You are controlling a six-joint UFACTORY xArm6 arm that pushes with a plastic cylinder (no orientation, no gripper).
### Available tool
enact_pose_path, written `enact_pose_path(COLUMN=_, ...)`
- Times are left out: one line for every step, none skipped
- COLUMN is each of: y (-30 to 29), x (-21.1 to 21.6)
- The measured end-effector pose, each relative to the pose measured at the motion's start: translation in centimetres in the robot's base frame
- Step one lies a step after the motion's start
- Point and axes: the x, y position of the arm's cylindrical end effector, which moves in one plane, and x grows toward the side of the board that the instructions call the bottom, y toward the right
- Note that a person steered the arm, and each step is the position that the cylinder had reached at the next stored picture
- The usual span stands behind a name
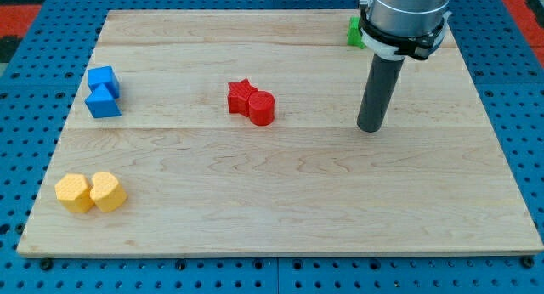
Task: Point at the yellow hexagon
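Note:
Two yellow blocks sit side by side at the view's bottom left. The left one looks like the yellow hexagon [75,193]; the other yellow block [109,191] touches its right side, and its shape is unclear. My tip [370,128] rests on the wooden board [280,209] right of centre. It is far to the right of both yellow blocks and somewhat above them. It touches no block.
A red star [241,96] and a red cylinder [263,109] touch near the board's middle, left of my tip. A blue cube [104,78] and a blue triangle [104,104] sit at the left. A green block [354,32], partly hidden by the arm, lies at the top right.

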Motion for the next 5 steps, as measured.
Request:
enact_pose_path(y=-0.3, x=0.0)
enact_pose_path(y=-0.5, x=0.0)
enact_pose_path(y=-1.1, x=-0.6)
enact_pose_path(y=-1.5, x=-0.8)
enact_pose_path(y=-5.8, x=7.4)
